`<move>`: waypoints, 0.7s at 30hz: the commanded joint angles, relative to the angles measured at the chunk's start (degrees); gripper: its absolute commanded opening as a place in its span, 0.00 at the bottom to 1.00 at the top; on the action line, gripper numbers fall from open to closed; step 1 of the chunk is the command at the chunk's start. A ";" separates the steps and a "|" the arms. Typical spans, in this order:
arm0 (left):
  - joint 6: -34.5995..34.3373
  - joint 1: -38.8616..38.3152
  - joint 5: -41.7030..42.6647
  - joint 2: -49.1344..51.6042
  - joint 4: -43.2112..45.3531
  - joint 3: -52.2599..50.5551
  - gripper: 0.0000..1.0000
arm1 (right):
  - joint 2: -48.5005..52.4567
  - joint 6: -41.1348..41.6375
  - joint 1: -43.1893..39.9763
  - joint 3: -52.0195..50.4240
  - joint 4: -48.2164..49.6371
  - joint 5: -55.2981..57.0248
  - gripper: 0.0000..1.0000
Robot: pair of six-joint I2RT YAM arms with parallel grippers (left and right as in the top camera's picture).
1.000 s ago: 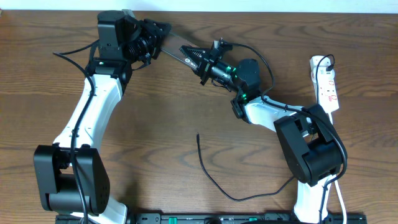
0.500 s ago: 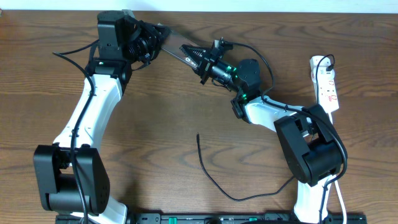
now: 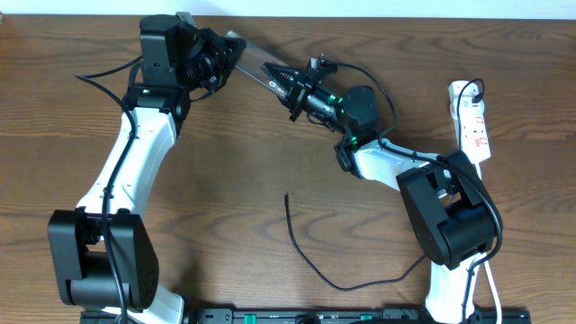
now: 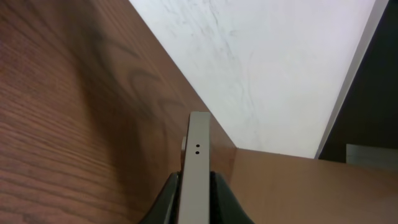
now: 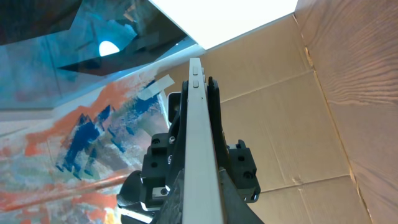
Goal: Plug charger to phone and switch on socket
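Brown wood-grain table (image 3: 225,162), white marbled wall (image 4: 267,68) past its far edge. Right wrist view: cardboard panels (image 5: 280,124), blue-and-orange painted surface (image 5: 81,137), bright white patch (image 5: 230,15).

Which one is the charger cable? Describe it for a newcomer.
Look at the wooden table between the two arm bases. The charger cable lies loose there, curving toward the right base. It is about as thick as the arms' cables.

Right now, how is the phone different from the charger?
The phone is a flat, stiff slab; the charger is a thin, bendy cable. The phone is gripped between the left pincer and the right pincer; the charger lies loose and curved on the table, touched by neither. The phone looks light grey and the charger black, and they are far apart, not plugged together.
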 commanded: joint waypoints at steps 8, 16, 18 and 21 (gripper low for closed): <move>3.10 -0.31 0.35 0.33 -0.11 0.15 0.08 | 0.00 -2.40 0.31 0.63 1.03 0.07 0.02; 3.19 -0.31 0.35 0.33 -0.11 0.15 0.08 | 0.00 -2.40 0.31 0.63 1.03 0.09 0.17; 3.19 -0.31 0.35 0.33 -0.11 0.15 0.08 | 0.00 -2.40 0.31 0.63 1.05 0.11 0.29; 3.19 -0.31 0.35 0.33 -0.11 0.15 0.08 | 0.00 -2.40 0.31 0.63 1.03 0.13 0.47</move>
